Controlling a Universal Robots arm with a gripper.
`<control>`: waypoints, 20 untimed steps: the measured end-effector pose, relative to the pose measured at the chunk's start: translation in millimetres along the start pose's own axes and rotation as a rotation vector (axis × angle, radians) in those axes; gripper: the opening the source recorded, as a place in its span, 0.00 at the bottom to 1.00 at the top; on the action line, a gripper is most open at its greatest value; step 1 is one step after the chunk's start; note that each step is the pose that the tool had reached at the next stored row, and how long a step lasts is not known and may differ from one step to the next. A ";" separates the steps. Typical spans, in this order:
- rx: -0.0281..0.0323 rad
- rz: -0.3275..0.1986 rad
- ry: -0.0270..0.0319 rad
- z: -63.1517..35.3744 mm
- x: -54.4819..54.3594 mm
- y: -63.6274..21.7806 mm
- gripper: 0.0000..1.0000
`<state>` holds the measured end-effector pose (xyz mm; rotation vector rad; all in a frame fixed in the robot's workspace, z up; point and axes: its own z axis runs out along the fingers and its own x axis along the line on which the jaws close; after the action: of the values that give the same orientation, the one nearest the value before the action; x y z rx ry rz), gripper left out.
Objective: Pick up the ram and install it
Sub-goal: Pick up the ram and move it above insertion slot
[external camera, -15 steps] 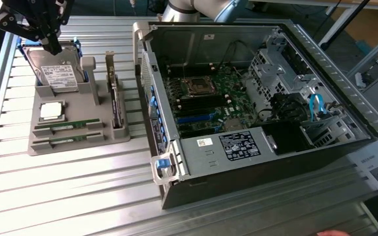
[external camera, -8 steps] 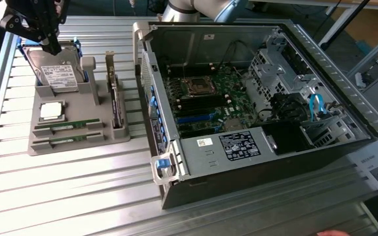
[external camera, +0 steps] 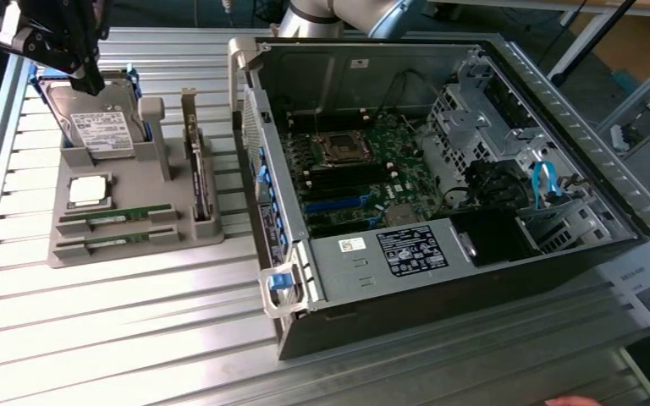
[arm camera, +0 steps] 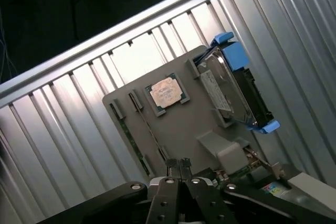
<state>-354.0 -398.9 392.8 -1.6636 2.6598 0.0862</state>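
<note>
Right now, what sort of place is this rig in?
Likely a lab bench for computer-assembly trials: an open computer case with its board bare, a grey parts holder carrying a hard drive and memory sticks, all on a ribbed metal table.

**Q:** Which items does the exterior view crop?

**A:** At eleven o'clock, the gripper [external camera: 85,80] is cut by the upper edge and covers the far end of the hard drive [external camera: 101,127]. At twelve o'clock, the arm [external camera: 342,13] is cropped. At five o'clock, only a sliver of a hand [external camera: 574,401] shows.

**Q:** What stays illegible or concealed?

**A:** Print on the power supply label [external camera: 410,250] and the processor [arm camera: 167,92] is too small to read. The lower edges of the ram [external camera: 116,217] are sunk in the holder [external camera: 145,190].
</note>
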 end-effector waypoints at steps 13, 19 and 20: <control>-0.0060 -0.190 0.0085 0.1 0.0 0.0 0.10; -0.0078 -0.245 0.0110 0.1 0.0 0.0 0.10; -0.0078 -0.246 0.0110 0.1 0.0 0.0 0.10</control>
<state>-354.0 -399.0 392.7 -1.9816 2.4409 0.0864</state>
